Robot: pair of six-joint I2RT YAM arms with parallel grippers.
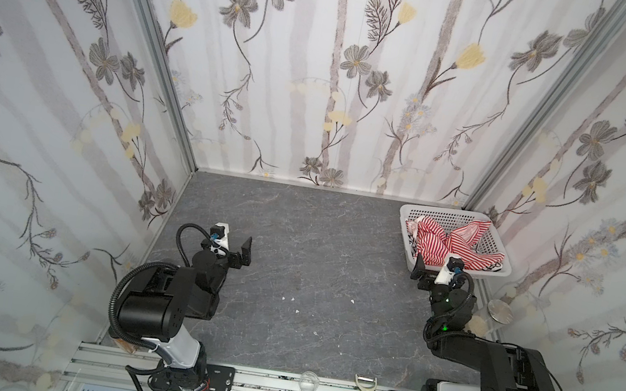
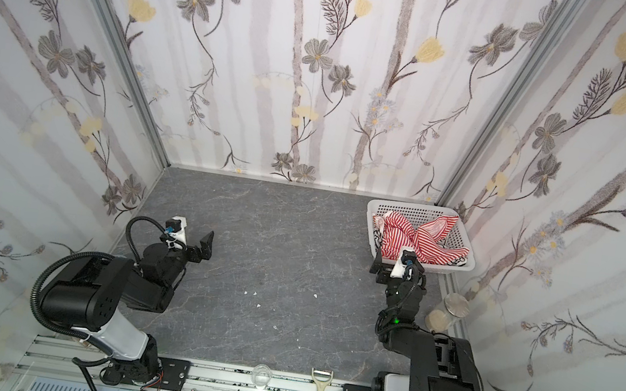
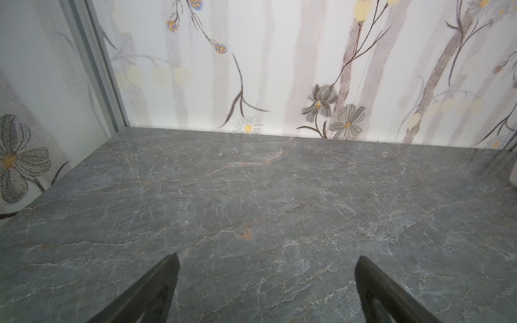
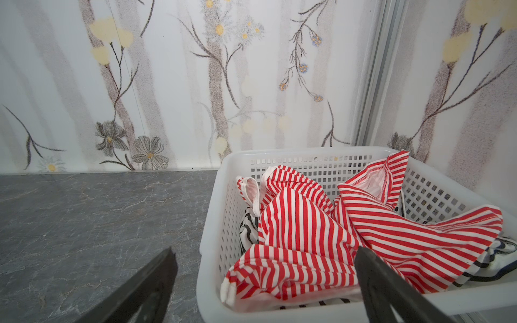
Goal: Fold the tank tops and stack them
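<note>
table (image 1: pixel 311 280) centre: free | far right: basket (image 1: pixel 443 215) | right edge: possibly jars (image 1: pixel 498 311)

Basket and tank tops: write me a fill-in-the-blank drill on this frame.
1. The red-striped tank top lies crumpled ____ the white basket.
2. The black-striped tank top lies ____ it.
3. The right pincer and left pincer both stand ____, holding nothing.
Missing: inside; under; open.

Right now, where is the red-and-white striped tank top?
In both top views the red-and-white striped tank top lies crumpled in the white basket at the far right corner of the table, over the black-striped top, just beyond the open right gripper.
</note>
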